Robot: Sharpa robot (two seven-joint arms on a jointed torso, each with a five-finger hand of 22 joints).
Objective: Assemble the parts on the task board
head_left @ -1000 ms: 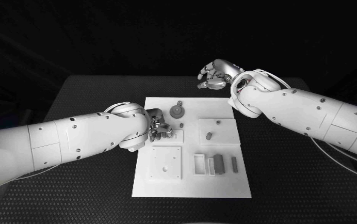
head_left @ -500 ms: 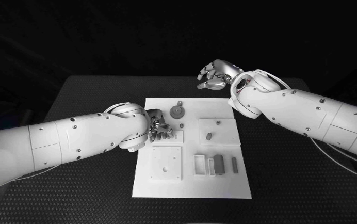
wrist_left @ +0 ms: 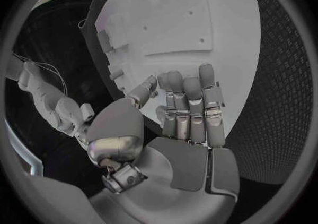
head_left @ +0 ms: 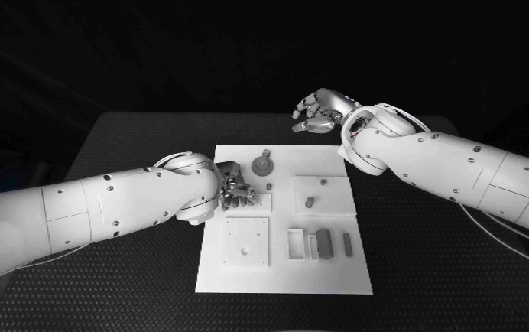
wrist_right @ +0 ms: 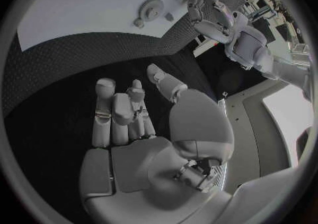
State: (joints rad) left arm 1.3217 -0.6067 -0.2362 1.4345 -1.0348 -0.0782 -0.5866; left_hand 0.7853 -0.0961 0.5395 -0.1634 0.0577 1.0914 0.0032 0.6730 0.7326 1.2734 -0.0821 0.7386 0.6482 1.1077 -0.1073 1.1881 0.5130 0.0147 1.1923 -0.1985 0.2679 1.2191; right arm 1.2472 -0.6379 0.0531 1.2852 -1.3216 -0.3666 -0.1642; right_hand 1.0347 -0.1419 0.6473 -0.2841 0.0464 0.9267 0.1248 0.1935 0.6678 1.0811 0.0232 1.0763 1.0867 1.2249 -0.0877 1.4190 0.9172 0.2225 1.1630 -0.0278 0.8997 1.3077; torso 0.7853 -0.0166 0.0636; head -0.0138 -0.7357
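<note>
The white task board lies in the middle of the black table. On its far part lie a grey round disc and a small peg. A grey block and a thin bar lie near the front. My left hand hovers over the board's left edge, fingers bent and side by side, thumb apart, holding nothing. My right hand is raised beyond the board's far right corner, over the bare table. Its fingers are loosely extended and empty. The right wrist view also shows the disc.
A raised square plate sits at the board's front left, another at the right with a small part on it. A white slotted holder stands beside the grey block. Black mat surrounds the board.
</note>
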